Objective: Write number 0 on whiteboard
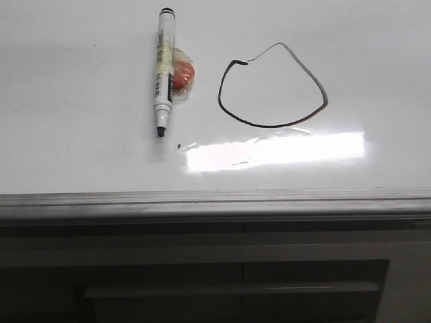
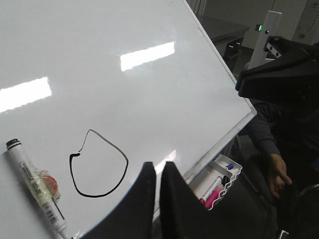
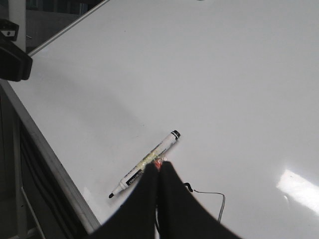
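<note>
Here I see the whiteboard [image 1: 81, 121] lying flat and filling most of my front camera, its grey metal edge rail [image 1: 215, 202] running along the near side above a dark cabinet front [image 1: 229, 282]. The number 0 [image 1: 273, 87] is drawn in thin black line right of centre: a lopsided loop, rounded at its near side, peaked and fainter at its far side, with a small gap at its upper left end. Just left of it lies a white marker [image 1: 162, 70], its black tip pointing toward me, with a red blob [image 1: 183, 74] taped to its right side, between the marker's barrel and the loop. A tiny black dot [image 1: 179, 146] sits on the board near the marker tip. A bright strip of glare lies nearer to me than the loop.

Neither arm shows in the front camera. On the left wrist camera, the left gripper [image 2: 158, 172] has its two dark fingers pressed together, holding nothing, above the board's edge. On the right wrist camera, the right gripper [image 3: 158, 169] is likewise closed and empty, hanging above the marker.
</note>
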`<state>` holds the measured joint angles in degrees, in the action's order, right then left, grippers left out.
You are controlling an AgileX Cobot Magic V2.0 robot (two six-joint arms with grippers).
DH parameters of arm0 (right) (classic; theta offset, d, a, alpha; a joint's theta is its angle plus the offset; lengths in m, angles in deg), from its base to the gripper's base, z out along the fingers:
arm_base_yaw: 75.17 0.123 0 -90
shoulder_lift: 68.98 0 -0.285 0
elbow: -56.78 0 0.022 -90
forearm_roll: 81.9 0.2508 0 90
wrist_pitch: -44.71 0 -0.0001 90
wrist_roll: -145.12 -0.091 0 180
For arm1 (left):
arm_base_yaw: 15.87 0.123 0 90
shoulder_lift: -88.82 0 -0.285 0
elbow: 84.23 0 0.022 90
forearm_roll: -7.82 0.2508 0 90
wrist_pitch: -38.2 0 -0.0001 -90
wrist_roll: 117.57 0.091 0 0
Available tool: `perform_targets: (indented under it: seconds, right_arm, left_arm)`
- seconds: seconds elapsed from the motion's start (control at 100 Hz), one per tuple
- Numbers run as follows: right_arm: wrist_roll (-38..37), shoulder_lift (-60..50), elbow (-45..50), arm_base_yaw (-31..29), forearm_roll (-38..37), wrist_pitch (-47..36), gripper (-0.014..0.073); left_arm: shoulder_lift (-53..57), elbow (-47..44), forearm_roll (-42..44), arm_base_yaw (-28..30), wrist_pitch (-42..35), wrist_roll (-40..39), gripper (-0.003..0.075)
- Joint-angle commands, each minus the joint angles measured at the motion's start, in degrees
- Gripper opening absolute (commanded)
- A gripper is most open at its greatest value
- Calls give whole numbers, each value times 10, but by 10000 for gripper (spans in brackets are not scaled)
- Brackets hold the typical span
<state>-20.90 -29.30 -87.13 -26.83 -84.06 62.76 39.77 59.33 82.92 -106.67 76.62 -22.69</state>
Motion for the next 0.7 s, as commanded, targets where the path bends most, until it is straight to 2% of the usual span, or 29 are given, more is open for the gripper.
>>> perform_targets:
  seconds: [0.0,0.11,0.18,0.3,0.43,0.52,0.69]
  right_arm:
    - [0,0,-15,-5,-6,-44,-69]
    - [0,0,-15,-5,-6,-44,-69]
    - [0,0,-15,-5,-6,-44,-69]
    - [0,0,-15,-5,-6,-44,-69]
    - [0,0,-15,-5,-6,-44,-69]
    - [0,0,-15,-5,-6,-44,-69]
    - [0,0,-15,-5,-6,-44,-69]
  left_arm:
    - [5,14,21,6,-4,1,-20]
    - [7,6,25,69,-9,1,-20]
    - [7,-8,25,131,-46,1,-20]
    - [16,-31,33,254,-186,1,-20]
    - [33,-53,97,376,-401,1,-20]
    - [33,-52,126,429,-489,1,-20]
    - [33,-52,125,480,-529,1,-20]
